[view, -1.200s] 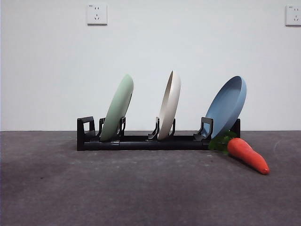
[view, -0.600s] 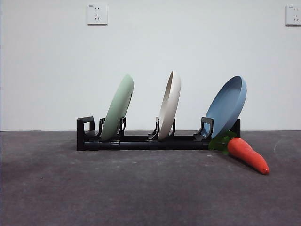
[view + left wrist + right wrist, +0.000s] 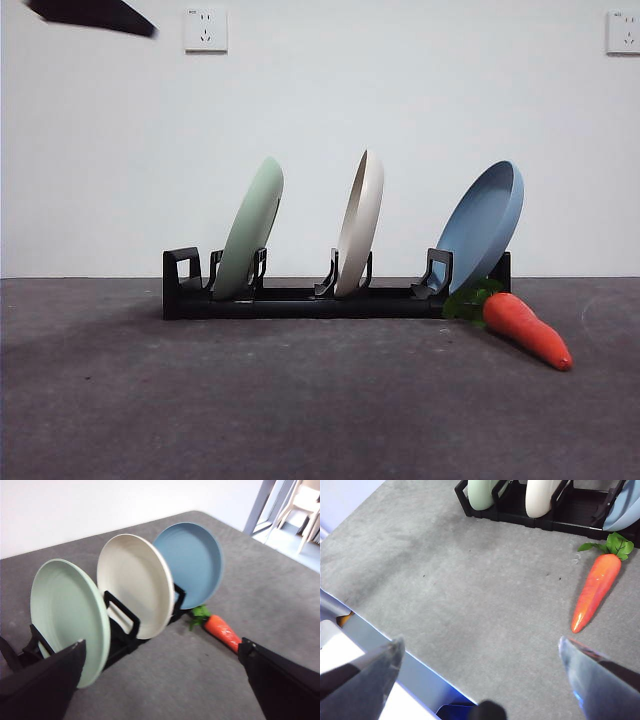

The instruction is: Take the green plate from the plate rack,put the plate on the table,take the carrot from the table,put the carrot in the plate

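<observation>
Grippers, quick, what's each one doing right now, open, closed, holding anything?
Left gripper: open, holding nothing, above the green plate end of the plate rack.
Right gripper: open, holding nothing, over the table.

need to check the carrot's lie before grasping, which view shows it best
The right wrist view: the carrot lies whole on the table, seen from above, leaves toward the rack. The front view shows it low and side-on beside the blue plate. The left wrist view shows it small, its tip hidden behind a jaw.

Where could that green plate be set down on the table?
In front of the plate rack the table is bare, bordered only by the carrot at the rack's blue-plate end. The rack itself is crowded: the green plate and two others.
</observation>
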Controlling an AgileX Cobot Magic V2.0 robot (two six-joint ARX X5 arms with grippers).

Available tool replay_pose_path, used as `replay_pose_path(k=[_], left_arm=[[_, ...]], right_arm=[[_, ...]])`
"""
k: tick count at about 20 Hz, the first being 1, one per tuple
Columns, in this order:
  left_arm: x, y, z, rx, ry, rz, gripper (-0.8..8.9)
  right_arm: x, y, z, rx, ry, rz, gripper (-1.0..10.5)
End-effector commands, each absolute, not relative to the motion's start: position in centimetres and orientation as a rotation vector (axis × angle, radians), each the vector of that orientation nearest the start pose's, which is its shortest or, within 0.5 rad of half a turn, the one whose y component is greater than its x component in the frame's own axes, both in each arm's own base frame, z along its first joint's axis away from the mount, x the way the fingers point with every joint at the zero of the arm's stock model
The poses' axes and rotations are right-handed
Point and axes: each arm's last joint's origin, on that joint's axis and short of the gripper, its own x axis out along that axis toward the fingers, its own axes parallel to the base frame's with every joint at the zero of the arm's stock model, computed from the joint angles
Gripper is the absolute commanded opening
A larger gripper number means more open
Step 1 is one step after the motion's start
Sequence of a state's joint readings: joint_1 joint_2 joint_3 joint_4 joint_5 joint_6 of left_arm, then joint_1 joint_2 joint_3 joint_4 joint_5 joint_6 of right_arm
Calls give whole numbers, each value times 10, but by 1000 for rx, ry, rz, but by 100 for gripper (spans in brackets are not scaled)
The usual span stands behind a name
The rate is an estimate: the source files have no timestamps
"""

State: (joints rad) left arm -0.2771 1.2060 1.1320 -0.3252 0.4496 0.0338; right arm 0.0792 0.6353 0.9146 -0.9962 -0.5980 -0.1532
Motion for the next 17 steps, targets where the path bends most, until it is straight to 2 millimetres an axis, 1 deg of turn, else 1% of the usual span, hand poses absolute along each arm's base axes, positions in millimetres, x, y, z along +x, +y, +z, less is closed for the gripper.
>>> replay_pose_path(k=[1,5,8,10,12,17], left_arm=[[284,-99,345,36,440,-714,570],[337,-122,328,90,490,-676,570],[367,-137,308,103,489,-676,570],[379,-143,293,118,477,-640,565],[387,-146,283,125,478,-620,565],[397,-151,266,134,485,-595,562]], right_arm=[[93,24,326,52,659,697,567],[93,24,325,55,672,697,567],[93,24,323,62,692,696,567],[92,24,323,72,706,693,567],[92,24,322,75,712,692,567],[91,24,322,77,721,692,567]])
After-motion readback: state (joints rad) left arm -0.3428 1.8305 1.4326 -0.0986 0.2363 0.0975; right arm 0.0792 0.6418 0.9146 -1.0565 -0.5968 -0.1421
